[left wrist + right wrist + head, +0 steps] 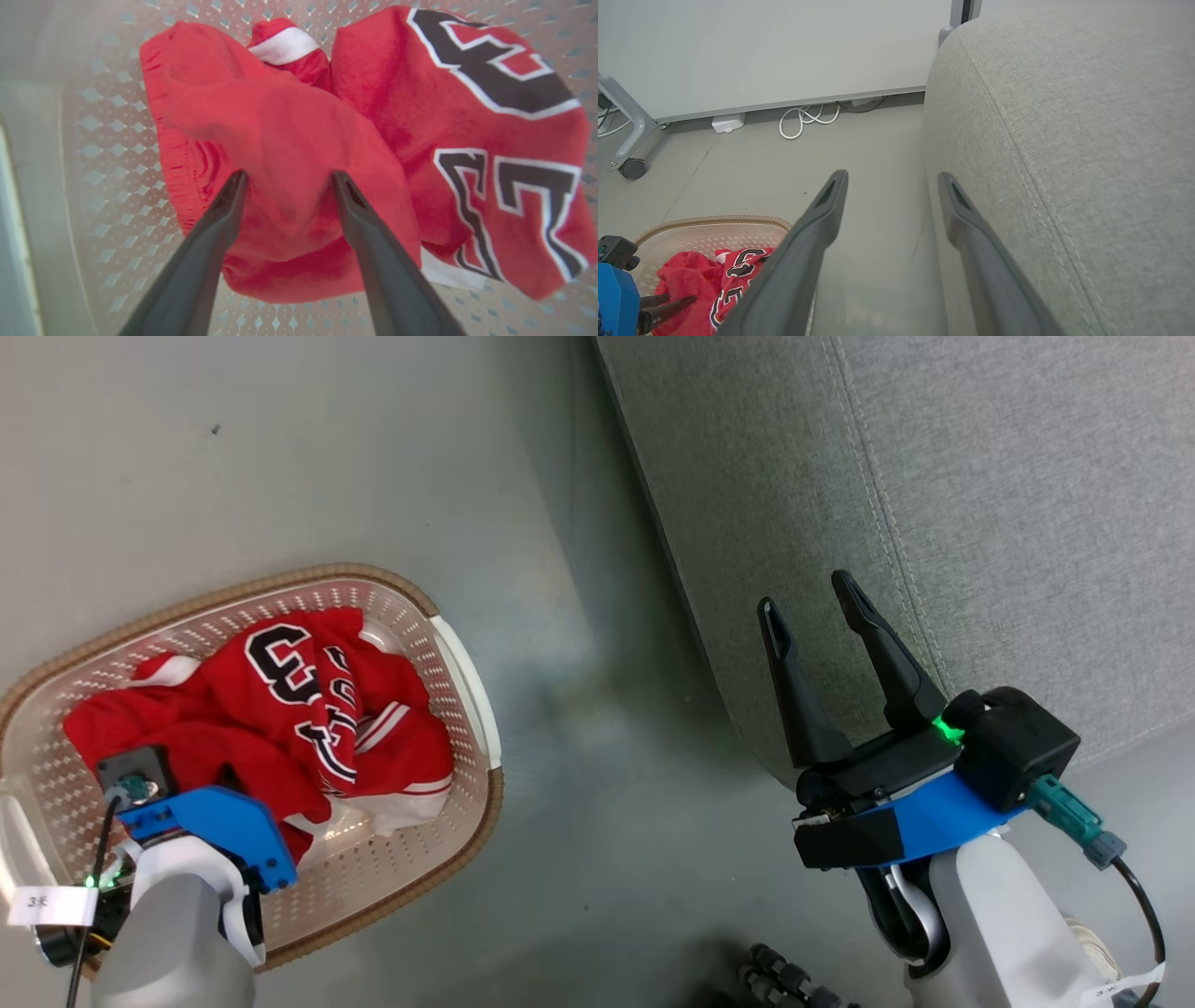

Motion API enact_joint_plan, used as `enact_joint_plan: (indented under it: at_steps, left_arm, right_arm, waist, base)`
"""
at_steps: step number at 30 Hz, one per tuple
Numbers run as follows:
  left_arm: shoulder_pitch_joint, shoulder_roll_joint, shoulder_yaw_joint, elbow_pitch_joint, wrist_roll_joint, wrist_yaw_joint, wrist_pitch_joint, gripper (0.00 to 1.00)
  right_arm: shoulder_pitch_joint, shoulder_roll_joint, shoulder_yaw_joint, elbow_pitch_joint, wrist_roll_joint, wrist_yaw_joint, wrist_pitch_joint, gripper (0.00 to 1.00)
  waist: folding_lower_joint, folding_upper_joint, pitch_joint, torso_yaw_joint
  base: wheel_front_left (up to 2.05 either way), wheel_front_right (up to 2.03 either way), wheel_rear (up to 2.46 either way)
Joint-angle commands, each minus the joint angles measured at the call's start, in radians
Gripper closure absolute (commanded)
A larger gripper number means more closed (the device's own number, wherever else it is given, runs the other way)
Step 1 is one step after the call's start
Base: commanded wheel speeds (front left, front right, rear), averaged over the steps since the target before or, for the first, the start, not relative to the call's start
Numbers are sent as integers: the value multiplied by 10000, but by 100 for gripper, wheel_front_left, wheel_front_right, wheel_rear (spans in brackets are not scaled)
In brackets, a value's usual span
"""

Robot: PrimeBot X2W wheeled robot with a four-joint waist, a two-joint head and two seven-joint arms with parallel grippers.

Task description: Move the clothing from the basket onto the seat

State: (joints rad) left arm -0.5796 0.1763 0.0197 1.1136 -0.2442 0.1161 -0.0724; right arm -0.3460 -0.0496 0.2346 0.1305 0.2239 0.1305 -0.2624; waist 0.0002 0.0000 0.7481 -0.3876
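**Clothing (280,728) in the laundry basket (280,581)**

The red jersey (299,681) and plain red garment (280,140) lie heaped in the basket. Our left gripper (287,179) reaches into it, jaws spread astride the plain garment. Right of the basket, our right gripper (804,592) gapes empty beside the grey sofa (1008,504).

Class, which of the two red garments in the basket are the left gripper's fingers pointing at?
The plain red garment; the jersey beside it carries big black-and-white numbers.
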Motion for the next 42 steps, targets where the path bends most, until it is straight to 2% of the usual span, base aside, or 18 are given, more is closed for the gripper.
enact_joint_plan:
  at_steps: [1,15,17,18,19,21,22,33,42]
  left_arm:
    - [-221,69,25,11,-34,35,-26,0]
    - [-744,142,-63,404,-228,78,44,0]
    - [-780,165,-148,458,-184,73,67,17]
    - [-794,178,-212,483,-137,71,59,31]
    - [-808,175,-249,518,-116,44,90,54]
    - [-816,162,-293,575,-130,1,108,77]
    - [-819,148,-320,599,-141,-3,127,100]
    - [-870,170,-518,862,-270,-376,78,100]
    - [-785,-247,-912,1135,-146,-659,-106,100]
  right_arm:
    - [-185,-14,17,-63,64,5,-38,0]
    - [-325,-16,124,-39,286,5,-38,0]
    - [-340,-14,141,-35,305,5,-38,0]
    - [-347,-14,145,-33,305,5,-38,0]
    - [-348,-16,146,-31,305,5,-38,0]
    - [-333,-16,140,-19,261,5,-38,0]
    - [-325,-16,138,-16,216,5,-38,0]
    - [-279,-16,148,2,108,5,-38,0]
    - [-224,-16,55,197,-162,5,-38,0]
  waist:
    - [-2,0,147,-73]
    - [-2,0,503,-130]
    - [-2,0,487,-126]
    - [-2,0,479,-124]
    - [-2,0,468,-117]
    - [-2,0,441,-94]
    - [-2,0,432,-83]
    - [-2,0,284,72]
    - [-2,0,-568,566]
  base:
    - [0,0,0]
    - [0,0,0]
    - [0,0,0]
    - [0,0,0]
    - [0,0,0]
    - [0,0,0]
    - [0,0,0]
    - [0,0,0]
    - [0,0,0]
